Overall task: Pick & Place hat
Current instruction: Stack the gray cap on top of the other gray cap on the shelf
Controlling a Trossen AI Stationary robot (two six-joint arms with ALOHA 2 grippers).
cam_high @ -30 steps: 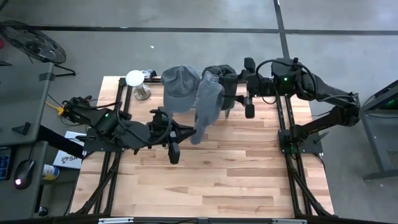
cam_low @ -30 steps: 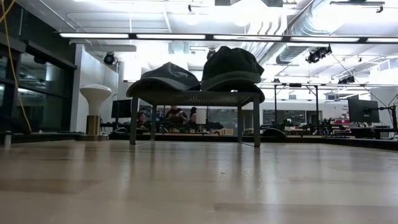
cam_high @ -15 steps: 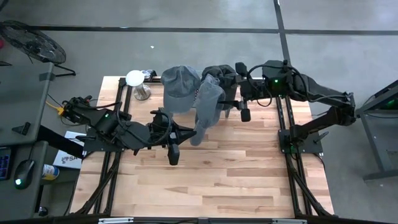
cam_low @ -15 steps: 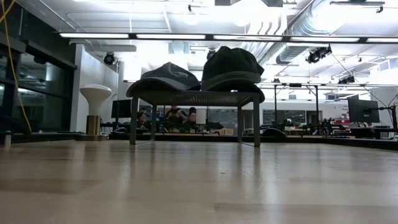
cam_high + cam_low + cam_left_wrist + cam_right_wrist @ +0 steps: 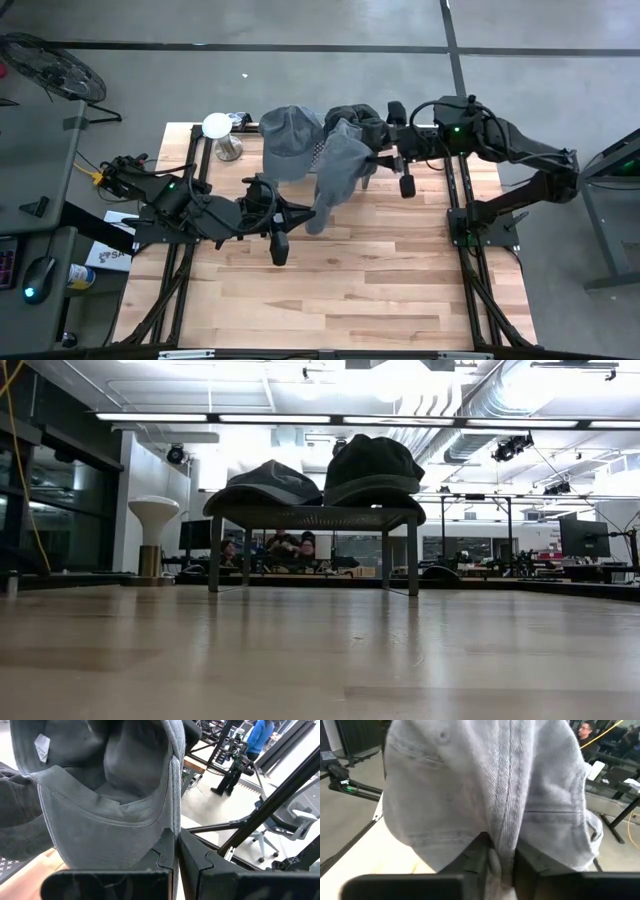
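1. High view: right gripper (image 5: pixel 396 165) has slid a bit toward the front, pinched on the gray hat (image 5: pixel 338 170).
2. Left gripper (image 5: pixel 312 208) pinches its rim too — hat hangs between them, not yet placed.

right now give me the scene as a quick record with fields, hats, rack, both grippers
held hat: light grey cap, hanging above the table between both arms
left gripper: shut on the cap's edge
right gripper: shut on the cap's fabric
rack: low mesh stand at the table's far edge
hats on rack: grey cap and dark cap, side by side
other: white-topped stand beside the rack
table: wooden top
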